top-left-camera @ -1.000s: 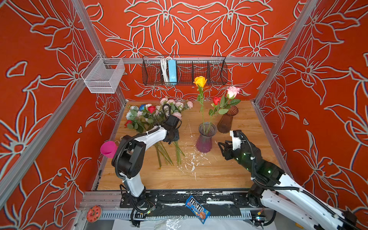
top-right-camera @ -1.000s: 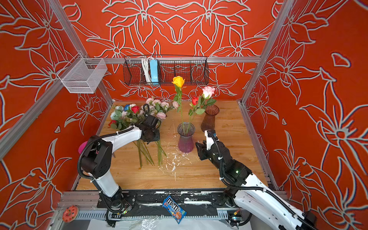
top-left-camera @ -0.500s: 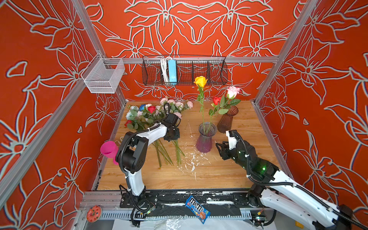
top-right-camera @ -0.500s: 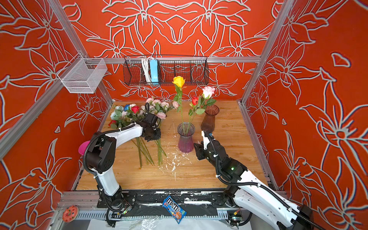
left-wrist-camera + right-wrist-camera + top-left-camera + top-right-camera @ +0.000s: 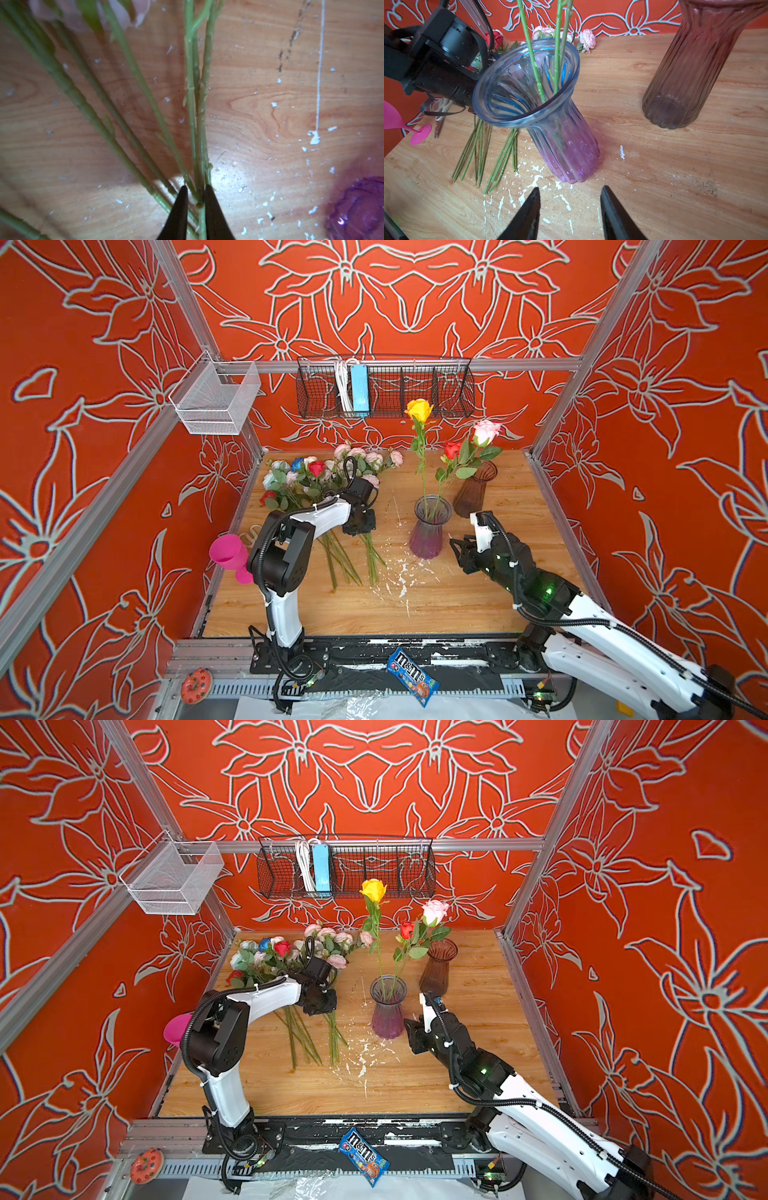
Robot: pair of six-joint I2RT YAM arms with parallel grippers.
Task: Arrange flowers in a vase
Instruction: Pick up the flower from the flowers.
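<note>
Loose flowers [image 5: 324, 477] lie heaped at the back left of the table, with their green stems [image 5: 199, 124] fanned toward the front. My left gripper [image 5: 195, 188] is down on those stems, closing on a couple of them; in both top views it [image 5: 359, 526] [image 5: 322, 1004] points down at a slight tilt. A purple-tinted glass vase [image 5: 430, 526] [image 5: 562, 135] stands mid-table holding a yellow rose [image 5: 419, 409], a pink rose [image 5: 485, 432] and a red rose [image 5: 451, 449]. My right gripper [image 5: 570, 190] [image 5: 457, 549] is open and empty, well above the table beside the vase.
An empty brown glass vase [image 5: 473, 493] [image 5: 685, 72] stands behind and right of the purple one. A pink plastic goblet [image 5: 228, 556] sits at the table's left edge. Wire baskets [image 5: 384, 385] hang on the back wall. White flecks [image 5: 401, 572] dot the wood.
The left gripper's jaws are closing on the stems. The right gripper has barely moved.
</note>
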